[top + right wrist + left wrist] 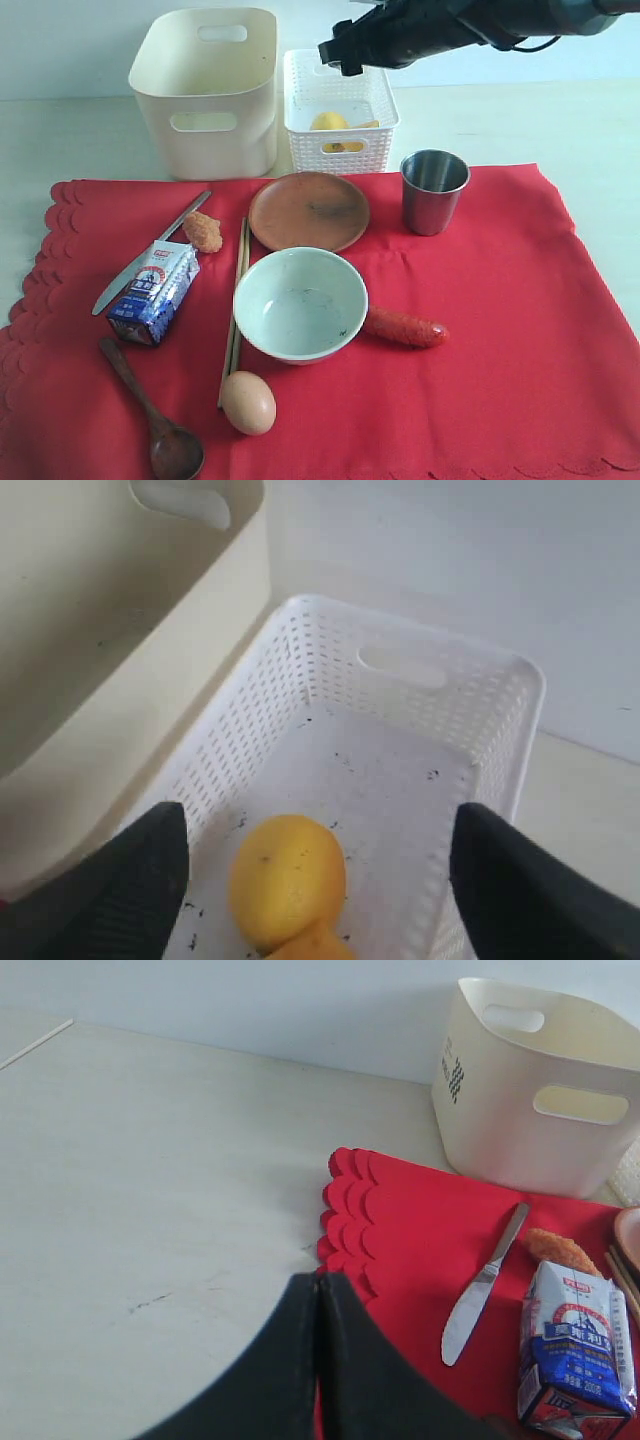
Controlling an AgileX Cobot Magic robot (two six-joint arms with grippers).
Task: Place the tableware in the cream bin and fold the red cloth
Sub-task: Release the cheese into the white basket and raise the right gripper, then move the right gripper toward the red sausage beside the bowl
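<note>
The red cloth (500,330) lies flat under a brown plate (308,211), steel cup (433,190), white bowl (300,303), chopsticks (238,300), knife (150,253) and dark spoon (150,420). Behind its far left corner stands the cream bin (160,140). My right gripper (340,55) hangs open above the white lattice basket, holding nothing; its wrist view shows the gripper (318,815) over a lemon. The left gripper (318,1280) is shut and empty, over the table by the cloth's (400,1230) scalloped edge, near the knife (480,1295) and bin (500,1120). It is outside the exterior view.
On the cloth also lie a milk carton (155,292), a fried piece (203,231), an egg (247,402) and a sausage (405,327). The white lattice basket (340,150) beside the bin holds a lemon (328,122). Bare table (150,1160) stretches left of the cloth.
</note>
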